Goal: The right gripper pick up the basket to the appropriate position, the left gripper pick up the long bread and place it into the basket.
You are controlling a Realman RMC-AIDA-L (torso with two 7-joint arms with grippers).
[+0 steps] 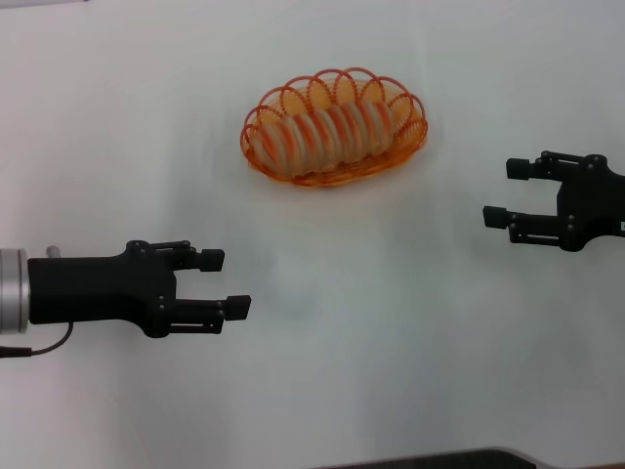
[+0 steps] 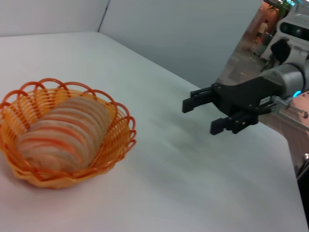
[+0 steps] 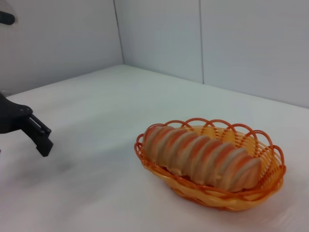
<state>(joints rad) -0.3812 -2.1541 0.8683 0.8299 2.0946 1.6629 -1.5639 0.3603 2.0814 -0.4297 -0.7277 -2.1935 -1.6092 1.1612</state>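
Your ribbed tan long bread (image 1: 330, 137) lies inside the orange wire basket (image 1: 415, 137), upper centre; left end effector (image 1: 226, 283) and right end effector (image 1: 508, 193) both hang released, apart.

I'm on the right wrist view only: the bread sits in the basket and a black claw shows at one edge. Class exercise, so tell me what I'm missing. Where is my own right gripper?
Observer: The right gripper hangs open over the bare table, off to the right of the basket, touching nothing.
Operator: And the claw I see?
Observer: That is the left gripper, open and empty, nearer the robot than the basket.
Operator: Does the bread stick out anywhere?
Observer: From above, the long bread lies lengthwise inside the rim, both ends within it.
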